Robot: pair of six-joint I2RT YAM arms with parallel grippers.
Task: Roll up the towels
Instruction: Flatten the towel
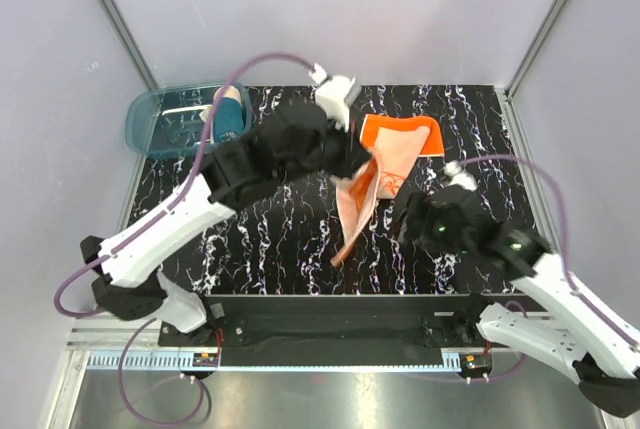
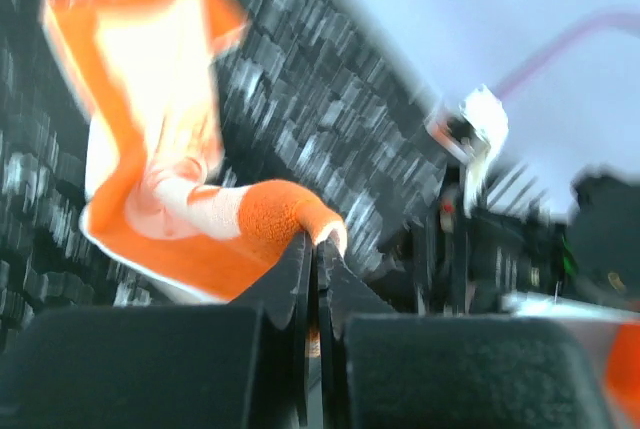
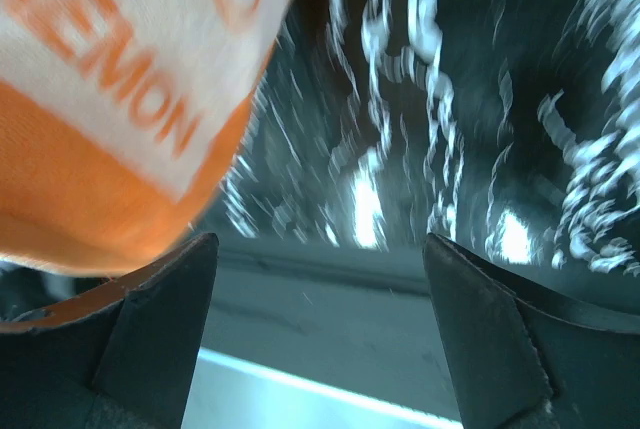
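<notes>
An orange and white towel [image 1: 385, 164] hangs over the black marbled table, its far end lying flat and its near end drooping down. My left gripper [image 1: 362, 164] is shut on the towel's edge; in the left wrist view the jaws [image 2: 318, 244] pinch an orange hem and the towel [image 2: 160, 129] hangs behind them. My right gripper [image 1: 415, 217] is open and empty, just right of the hanging towel. In the right wrist view the towel [image 3: 110, 119] fills the upper left, above the left finger [image 3: 160, 319].
A blue translucent bin [image 1: 185, 121] holding a rolled blue towel stands at the table's far left corner. White walls and metal frame posts close in the table. A black bar runs along the near edge [image 1: 340, 309].
</notes>
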